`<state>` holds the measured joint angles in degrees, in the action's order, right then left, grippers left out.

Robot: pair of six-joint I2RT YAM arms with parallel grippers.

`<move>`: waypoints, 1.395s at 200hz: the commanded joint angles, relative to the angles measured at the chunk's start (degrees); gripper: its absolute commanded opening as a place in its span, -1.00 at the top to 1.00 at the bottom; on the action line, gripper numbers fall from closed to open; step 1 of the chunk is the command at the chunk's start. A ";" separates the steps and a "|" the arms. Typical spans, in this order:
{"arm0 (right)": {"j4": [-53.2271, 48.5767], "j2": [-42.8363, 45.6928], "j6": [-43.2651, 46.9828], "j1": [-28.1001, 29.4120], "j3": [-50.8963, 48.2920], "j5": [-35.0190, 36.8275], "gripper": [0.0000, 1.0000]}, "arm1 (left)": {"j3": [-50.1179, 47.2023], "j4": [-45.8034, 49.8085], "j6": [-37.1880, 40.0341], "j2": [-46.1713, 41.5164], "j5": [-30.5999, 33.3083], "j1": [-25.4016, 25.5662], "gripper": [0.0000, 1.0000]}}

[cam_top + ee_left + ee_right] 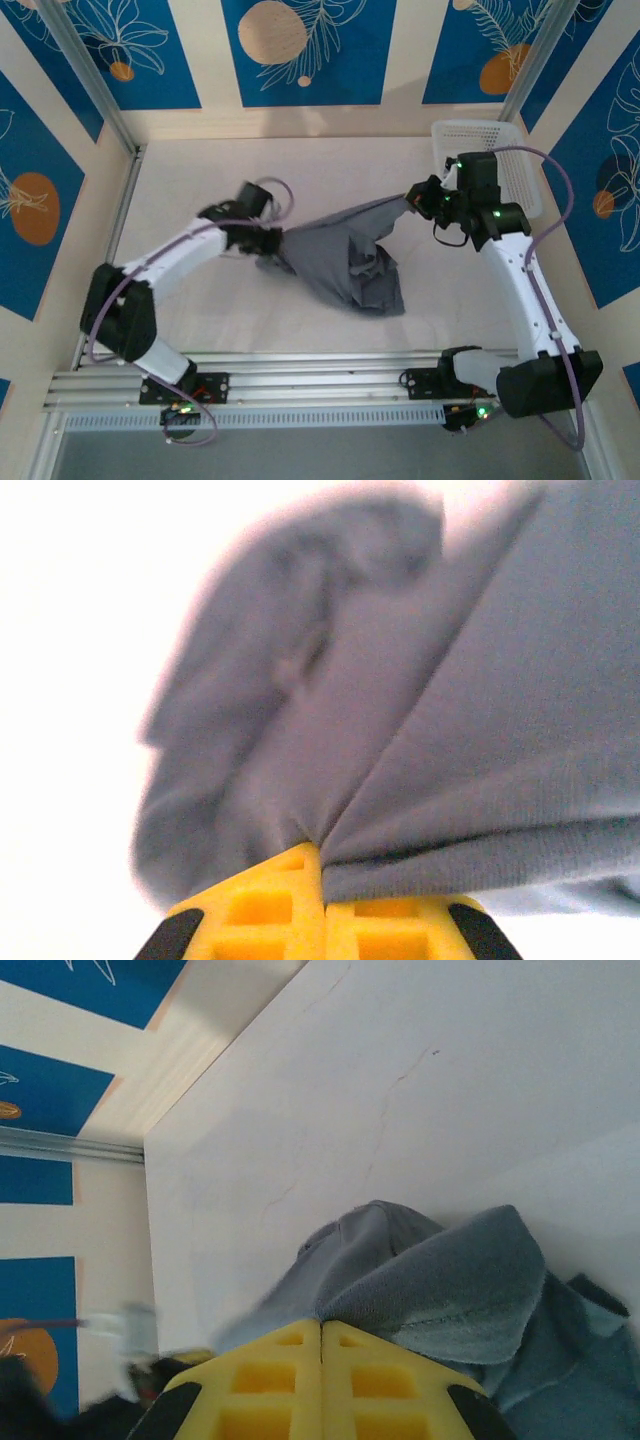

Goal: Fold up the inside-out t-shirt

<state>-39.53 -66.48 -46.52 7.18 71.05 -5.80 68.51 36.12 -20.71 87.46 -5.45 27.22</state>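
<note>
T-shirt (pixel 345 260) pinched at both ends, left of the basket (pixel 520 170)

The grey t-shirt sits on the white table (pixel 200 170), to the left of the white mesh basket and nearer the arm bases than it. The basket stands in the far right corner. One edge of the cloth is pulled into a tight band. It starts just beside the basket's left wall and slopes away from it, to the left and toward the arm bases. Below that band the rest of the cloth sags in a crumpled, roughly triangular heap, with loose folds bunched at the corner nearest the bases. Whether the heap rests fully on the table cannot be told.

The right gripper (pixel 415 198) is just beside the basket's left wall. It is clamped on the end of the band closest to the basket. Its wrist camera shows the two yellow fingers meeting with no gap, and a stitched hem of the cloth curls up from their tips.

The left gripper (pixel 272 240) is well to the left of the basket, at the far end of the band. It too is closed on the cloth. Its wrist camera shows the yellow fingers pressed together, with creases fanning out from the pinch. The cloth farther from the fingers is blurred there.

Both arms reach inward from the near edge, with the t-shirt strung between them.
</note>
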 commanded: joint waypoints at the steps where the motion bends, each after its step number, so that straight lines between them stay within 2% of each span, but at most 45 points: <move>1: -3.85 1.74 0.69 0.37 -1.65 -2.32 1.00 | 8.24 6.20 4.64 -3.55 0.96 -5.05 1.00; 37: -4.87 5.46 0.19 1.64 -2.09 -7.07 1.00 | 18.94 10.27 7.08 -3.84 0.60 -8.43 1.00; 69: -1.87 10.48 0.11 2.94 4.55 -12.06 1.00 | 28.49 10.57 8.30 -7.64 -2.70 -9.34 1.00; 104: 3.63 16.96 0.31 4.63 8.38 -7.23 1.00 | 38.68 10.50 10.08 -10.60 3.83 -9.32 1.00; 129: 0.36 14.73 0.40 5.69 8.37 -7.07 1.00 | 42.75 11.48 11.57 -5.43 1.74 -9.30 1.00; 158: -3.37 9.40 -2.08 8.38 5.19 -4.67 1.00 | 39.13 5.21 11.52 3.05 -6.69 -9.25 1.00; 184: -2.31 3.21 -6.84 13.93 0.72 -3.02 1.00 | 37.40 0.96 11.57 13.01 -8.94 -8.98 1.00; 188: -1.26 2.31 -7.88 15.00 -0.53 -2.89 1.00 | 37.16 0.45 11.44 14.38 -9.04 -8.97 0.90; 198: 2.00 -0.17 -10.33 17.46 -3.54 -2.99 1.00 | 36.30 -1.07 10.86 17.04 -10.29 -8.98 0.44; 205: 3.58 -1.71 -12.12 18.93 -5.13 -2.87 1.00 | 35.44 -2.13 10.08 17.56 -11.55 -8.97 0.18; 218: 5.51 -5.08 -15.35 20.63 -7.19 -2.69 1.00 | 31.77 -5.59 7.77 15.64 -13.96 -8.86 -0.11; 234: 5.87 -9.00 -18.44 21.29 -7.57 -2.68 1.00 | 24.99 -9.57 4.57 10.65 -16.94 -8.10 -0.30; 252: 5.69 -12.18 -19.99 21.30 -6.68 -2.61 1.00 | 15.67 -12.78 3.71 4.19 -21.96 -5.82 -0.33; 267: 5.21 -13.21 -20.68 21.17 -6.03 -1.46 1.00 | 5.54 -17.80 4.77 -1.33 -25.93 -2.06 -0.39; 279: 5.23 -13.43 -21.05 20.79 -5.83 -0.97 1.00 | -1.76 -21.22 7.78 -4.73 -26.19 2.29 -0.49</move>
<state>-35.00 -79.77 -64.07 28.38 63.31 -8.21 77.19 24.75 -15.20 90.78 -23.70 22.31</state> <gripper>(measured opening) 0.060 0.703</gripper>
